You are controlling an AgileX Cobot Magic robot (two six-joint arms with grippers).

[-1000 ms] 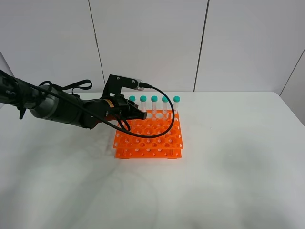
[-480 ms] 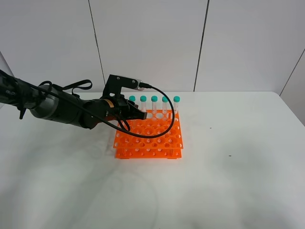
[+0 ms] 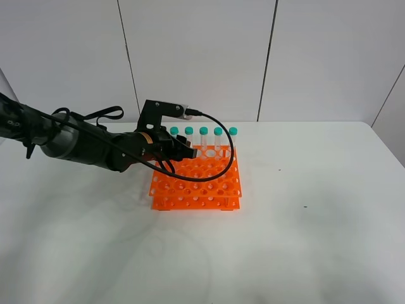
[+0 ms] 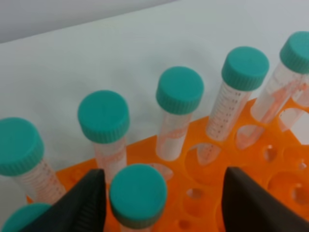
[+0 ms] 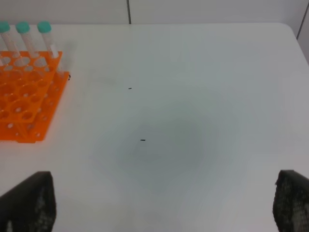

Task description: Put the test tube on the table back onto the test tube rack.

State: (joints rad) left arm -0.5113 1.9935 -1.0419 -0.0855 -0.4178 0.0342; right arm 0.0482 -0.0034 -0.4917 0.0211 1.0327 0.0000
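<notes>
L arm, black, reaches in from the left edge of the high view. Its gripper [image 3: 183, 152] sits over the back-left part of the bright orange plastic test tube rack [image 3: 196, 180], the tiered grid of round holes.

Change vs a sec ago: the jaws were clamped and now stand apart. In the left wrist view the two dark fingers [image 4: 87, 200] are spread, with the slender clear plastic test tube w/ teal screw cap [image 4: 138, 193] between them. It's upright, its cap close to one finger and well clear of the other. So L gripper = parted, not gripping anything. Whether that finger still touches the cap, can't tell.

Just behind it is the back row of identical teal-capped tubes [image 3: 203, 136], five upright side by side in the high view. Rack also looks nudged a touch vs before.

Meaning: the tube is now seated in a rack hole in the row in front of the back row, and is no longer on the large white matte table [image 3: 304, 240]. Placement looks done; judged next step is lifting the L arm straight up so it doesn't snag the cap.

Far right: R gripper [image 5: 164, 231] is wide open and empty, well apart from the rack over bare table, w/ only its finger [image 5: 29, 200] tips showing in its own wrist view.
</notes>
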